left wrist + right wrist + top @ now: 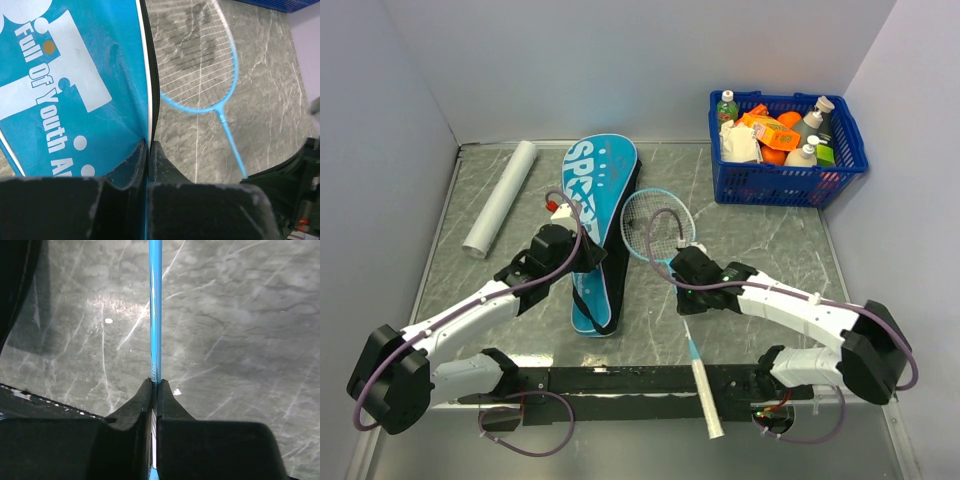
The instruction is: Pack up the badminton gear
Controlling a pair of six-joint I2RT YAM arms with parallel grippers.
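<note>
Tabletop (775, 250): bag (600, 200) edge perhaps touching racket (655, 225)

Bag (603, 190): teal, white lettering, lying flat, wide end farthest away.
Racket (655, 226): light-blue frame, white handle; head just beside Bag's right edge, handle pointing nearward.

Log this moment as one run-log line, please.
left gripper: shut on bag edge | right gripper: shut on racket shaft | racket: outside bag

Blue grocery basket (780, 186) far right, white roll (502, 197) far left.
</note>
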